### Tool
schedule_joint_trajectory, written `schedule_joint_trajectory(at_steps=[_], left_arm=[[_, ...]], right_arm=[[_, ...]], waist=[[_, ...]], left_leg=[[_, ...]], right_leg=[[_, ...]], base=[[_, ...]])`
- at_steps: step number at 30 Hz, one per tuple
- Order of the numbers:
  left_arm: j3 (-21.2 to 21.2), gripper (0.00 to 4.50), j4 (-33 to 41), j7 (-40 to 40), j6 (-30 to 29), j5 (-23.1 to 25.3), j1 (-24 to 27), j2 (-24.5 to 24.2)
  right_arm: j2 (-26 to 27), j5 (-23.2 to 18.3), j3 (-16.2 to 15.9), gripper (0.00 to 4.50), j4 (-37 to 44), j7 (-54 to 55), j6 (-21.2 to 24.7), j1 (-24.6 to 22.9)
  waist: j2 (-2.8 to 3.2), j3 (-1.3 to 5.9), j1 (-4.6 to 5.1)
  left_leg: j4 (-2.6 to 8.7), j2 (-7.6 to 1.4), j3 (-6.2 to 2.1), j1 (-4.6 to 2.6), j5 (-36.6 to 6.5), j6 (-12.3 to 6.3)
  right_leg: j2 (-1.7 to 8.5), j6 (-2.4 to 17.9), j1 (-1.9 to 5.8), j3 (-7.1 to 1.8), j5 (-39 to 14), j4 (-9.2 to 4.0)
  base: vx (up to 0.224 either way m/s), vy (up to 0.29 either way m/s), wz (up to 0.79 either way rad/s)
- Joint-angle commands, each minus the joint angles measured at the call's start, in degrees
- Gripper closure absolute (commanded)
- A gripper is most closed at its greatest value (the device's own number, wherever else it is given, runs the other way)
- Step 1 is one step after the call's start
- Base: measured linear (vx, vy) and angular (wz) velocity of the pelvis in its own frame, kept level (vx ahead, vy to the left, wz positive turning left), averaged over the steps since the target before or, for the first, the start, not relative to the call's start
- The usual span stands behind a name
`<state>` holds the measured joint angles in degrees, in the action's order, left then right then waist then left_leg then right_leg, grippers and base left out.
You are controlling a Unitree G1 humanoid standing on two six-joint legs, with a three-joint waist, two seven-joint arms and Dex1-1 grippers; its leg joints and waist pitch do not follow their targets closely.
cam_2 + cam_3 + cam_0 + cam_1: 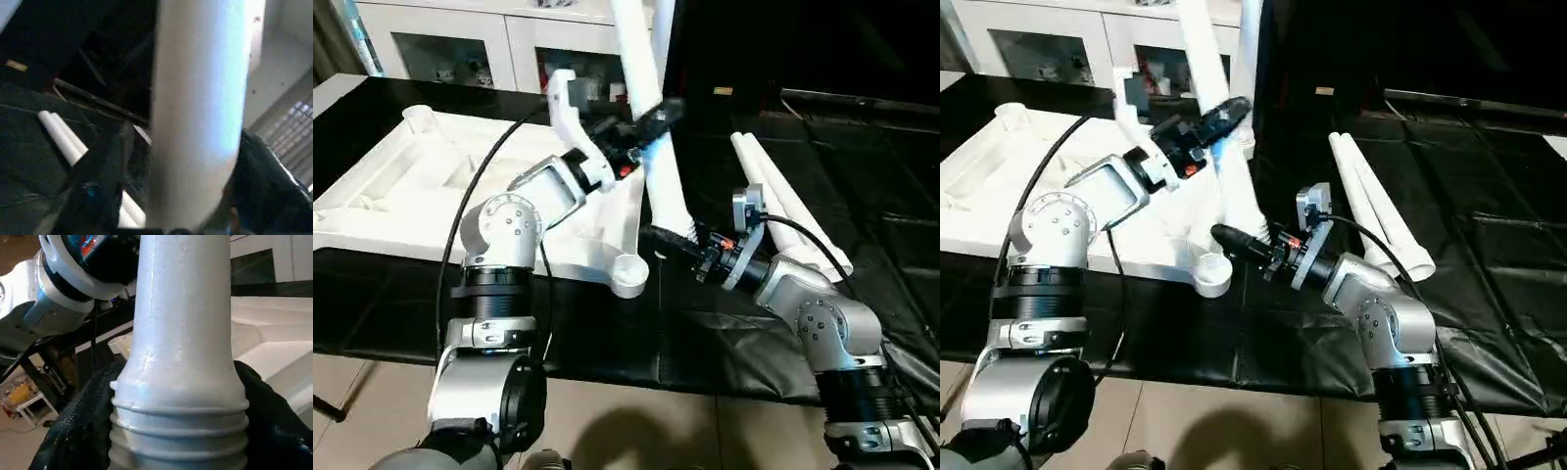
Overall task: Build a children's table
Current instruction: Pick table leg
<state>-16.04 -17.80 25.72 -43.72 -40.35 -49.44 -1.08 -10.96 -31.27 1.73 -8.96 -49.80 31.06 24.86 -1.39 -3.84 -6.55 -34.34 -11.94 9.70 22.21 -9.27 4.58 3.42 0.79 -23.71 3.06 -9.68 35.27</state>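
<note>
You are carrying one leg [658, 147] between both hands, its ribbed end down near the worktop's [607, 343] front edge and its long shaft rising steeply toward the back. The right hand [677, 238] pinches it at the ribbed end, one finger [83, 426] on either side in the right wrist view. The left hand [651, 122] is still closing around the shaft higher up, its dark fingers [98, 176] flanking the shaft in the left wrist view.

The table top [401, 186] lies underside up on the left part of the worktop, and its front corner socket [628, 274] sits just beside the leg's lower end. Swing that ribbed end over the socket mouth first, then stand the shaft in line with the socket before you push; a tilted entry would likely jam on the ribs. Let the lower hand steer and the upper hand set the angle.

The left forearm reaches forward and up, with its wrist turned in toward the leg. The right forearm lies low across the front, its hand pointing left. Two spare legs [783, 211] lie side by side toward the right edge.
</note>
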Motion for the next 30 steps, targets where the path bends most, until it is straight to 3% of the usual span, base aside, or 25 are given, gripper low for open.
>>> schedule_joint_trajectory(at_steps=[1,12,21,24,30], left_arm=[[-0.04,1.71,-0.30,-0.80,0.29,-0.06,-1.25,0.30],[0.25,2.53,-0.02,-1.34,0.75,-0.19,-0.85,0.54],[0.82,2.64,0.08,-1.40,1.45,0.32,-0.70,0.57],[0.74,2.64,-1.03,-2.57,3.67,1.97,-1.26,0.07],[1.40,2.64,-2.77,-2.64,7.12,5.10,-2.57,-1.91]], right_arm=[[-0.21,0.53,0.64,1.73,0.36,0.40,-0.71,0.96],[-0.71,1.82,-1.14,1.73,-0.30,-0.10,-2.22,0.60],[-1.00,2.71,-1.85,1.73,-0.16,-0.54,-2.57,0.50],[-0.86,2.14,-1.96,1.03,-0.31,-0.63,-1.24,0.73],[-1.66,2.65,-2.42,0.57,-1.90,-1.06,-1.14,0.51]], waist=[[-0.44,4.70,-0.06],[-0.48,4.67,-0.12],[-0.44,4.68,-0.11],[-0.49,4.65,-0.12],[-0.48,4.68,-0.11]], left_leg=[[3.55,-0.63,0.12,-0.82,-8.15,-1.23],[3.54,-0.64,0.13,-0.82,-7.91,-1.43],[3.52,-0.66,0.13,-0.84,-7.77,-1.56],[3.56,-0.67,0.12,-0.82,-7.88,-1.64],[3.61,-0.65,0.05,-0.85,-8.28,-1.19]], right_leg=[[3.73,9.50,3.61,-1.94,-11.15,-4.20],[3.81,9.41,3.63,-1.96,-11.25,-4.16],[3.78,9.74,3.63,-1.97,-10.59,-4.08],[3.80,9.67,3.65,-1.96,-10.93,-4.13],[3.81,8.47,3.68,-1.96,-11.92,-4.24]], base=[[0.000,0.000,0.00],[0.000,0.000,0.00],[0.000,0.000,0.00],[0.000,0.000,0.00],[0.000,0.000,0.00]])
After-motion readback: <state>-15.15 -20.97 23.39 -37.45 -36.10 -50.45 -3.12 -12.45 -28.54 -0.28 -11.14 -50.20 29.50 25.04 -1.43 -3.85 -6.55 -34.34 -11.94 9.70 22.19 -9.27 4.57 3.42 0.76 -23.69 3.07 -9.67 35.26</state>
